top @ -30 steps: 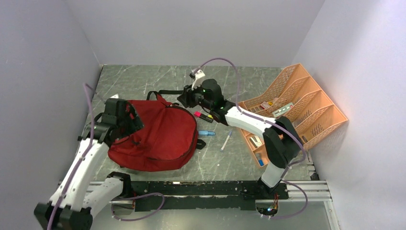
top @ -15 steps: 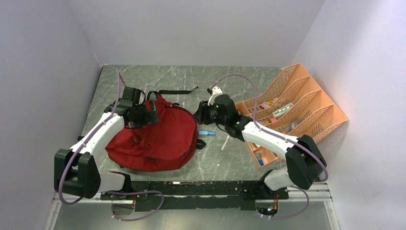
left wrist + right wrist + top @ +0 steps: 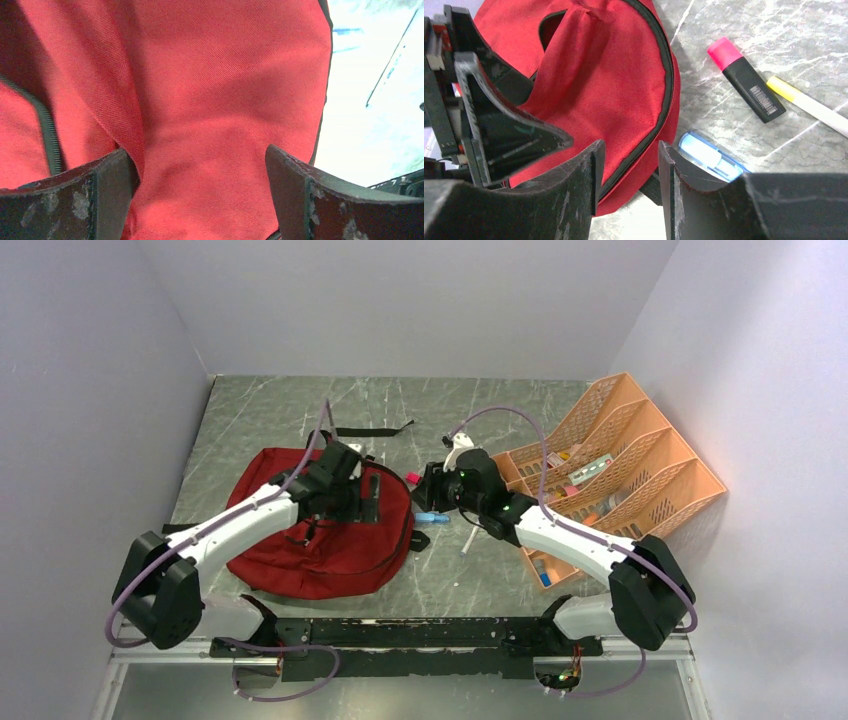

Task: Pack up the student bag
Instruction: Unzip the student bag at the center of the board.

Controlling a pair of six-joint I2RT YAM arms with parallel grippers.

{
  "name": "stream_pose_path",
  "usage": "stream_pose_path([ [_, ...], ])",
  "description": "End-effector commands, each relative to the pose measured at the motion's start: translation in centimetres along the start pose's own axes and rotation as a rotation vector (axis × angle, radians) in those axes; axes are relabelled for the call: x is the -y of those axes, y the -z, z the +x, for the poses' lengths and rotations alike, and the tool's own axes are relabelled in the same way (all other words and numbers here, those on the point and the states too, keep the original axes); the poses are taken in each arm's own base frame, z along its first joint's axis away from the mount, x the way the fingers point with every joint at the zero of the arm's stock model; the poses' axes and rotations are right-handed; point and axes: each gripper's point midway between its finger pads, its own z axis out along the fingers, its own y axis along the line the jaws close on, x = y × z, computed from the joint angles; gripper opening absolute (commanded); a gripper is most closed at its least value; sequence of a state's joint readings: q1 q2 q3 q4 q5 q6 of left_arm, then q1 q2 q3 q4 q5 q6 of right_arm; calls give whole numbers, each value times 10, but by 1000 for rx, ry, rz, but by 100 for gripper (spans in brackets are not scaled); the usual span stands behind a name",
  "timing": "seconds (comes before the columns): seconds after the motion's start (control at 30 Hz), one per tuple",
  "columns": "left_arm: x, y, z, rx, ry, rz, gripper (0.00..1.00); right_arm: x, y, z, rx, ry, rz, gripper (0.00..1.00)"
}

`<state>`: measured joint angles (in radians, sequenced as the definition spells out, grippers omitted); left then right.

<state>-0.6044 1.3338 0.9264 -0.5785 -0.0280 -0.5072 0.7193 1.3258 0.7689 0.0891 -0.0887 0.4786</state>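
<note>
The student bag (image 3: 300,540), dark red with black zipper trim, lies flat on the left half of the table. My left gripper (image 3: 366,506) hangs over the bag's right part. In the left wrist view it (image 3: 200,175) is wide open, with only the bag's red fabric (image 3: 210,90) beneath. My right gripper (image 3: 421,497) is at the bag's right edge. In the right wrist view it (image 3: 626,172) is open, with the bag's zipper edge (image 3: 664,100) below the gap. The left gripper also shows there (image 3: 499,115).
A pink highlighter (image 3: 744,82), a blue highlighter (image 3: 711,156) and a yellow-tipped pen (image 3: 809,105) lie on the table right of the bag. A white pen (image 3: 472,534) lies nearer. An orange desk organiser (image 3: 640,470) with small items stands at the right. A black strap (image 3: 375,430) lies behind the bag.
My left arm has swung from the bag's left side across to its right part. My right gripper has come nearer and lower, to the bag's right edge. The bag's top has a raised fold.
</note>
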Motion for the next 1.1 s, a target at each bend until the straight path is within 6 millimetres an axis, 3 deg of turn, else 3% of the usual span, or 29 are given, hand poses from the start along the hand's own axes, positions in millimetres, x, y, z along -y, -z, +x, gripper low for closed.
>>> stream_pose_path([
  [0.0,15,-9,7,13,-17,-36,97,4,4,2,7,-14,17,47],
  [0.3,20,-27,42,-41,-51,-86,96,16,13,1,35,-8,78,47],
  [0.53,-17,-25,51,-26,-97,-331,96,18,18,-4,64,-15,94,47],
  [0.6,-19,-20,51,-28,-110,-354,96,18,18,-5,67,-15,95,47],
  [0.7,-10,-8,38,13,-111,-318,97,17,18,-6,73,-18,94,47],
  [0.93,20,37,-18,183,-113,-208,97,18,18,-3,63,-22,91,47],
  [1.07,12,53,-33,228,-127,-260,97,20,21,-3,68,-15,105,47],
])
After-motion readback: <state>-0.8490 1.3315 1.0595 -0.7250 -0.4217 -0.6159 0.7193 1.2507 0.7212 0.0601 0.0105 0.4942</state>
